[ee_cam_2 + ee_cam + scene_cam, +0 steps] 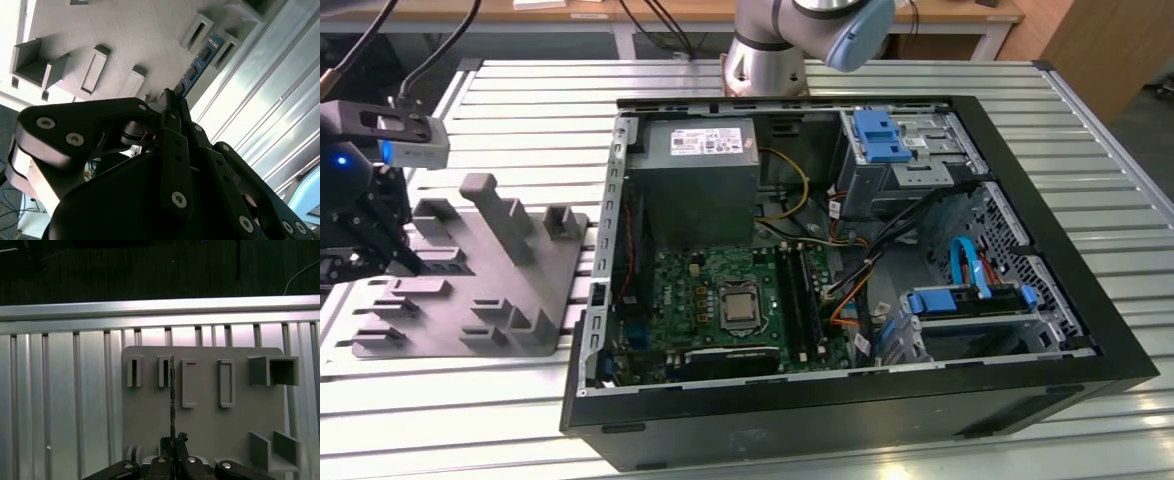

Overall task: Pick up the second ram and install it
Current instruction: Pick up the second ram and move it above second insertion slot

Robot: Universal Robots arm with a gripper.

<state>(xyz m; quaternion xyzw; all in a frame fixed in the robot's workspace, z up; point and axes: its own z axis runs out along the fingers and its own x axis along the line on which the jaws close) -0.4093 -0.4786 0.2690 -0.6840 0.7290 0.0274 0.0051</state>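
Note:
My gripper [380, 255] hangs over the grey holder plate [520, 290] at the exterior view's left, outside the computer case. In both wrist views its fingers are shut on the second ram [199, 62], a thin dark board with chips, seen edge-on as a narrow line [172, 395] in the first wrist view. The stick reaches from the fingertips [170, 100] to the small grey holder blocks [163, 372]. Whether its far end still sits in a block I cannot tell. The long black memory slots [801, 295] lie on the green motherboard [707, 290] inside the case.
The open black computer case [854, 390] takes up the middle and the exterior view's right, with a grey power supply [700, 170], cables and blue drive brackets [881, 135]. One tall grey post stands on the holder plate. The slatted metal table [440, 410] lies beneath.

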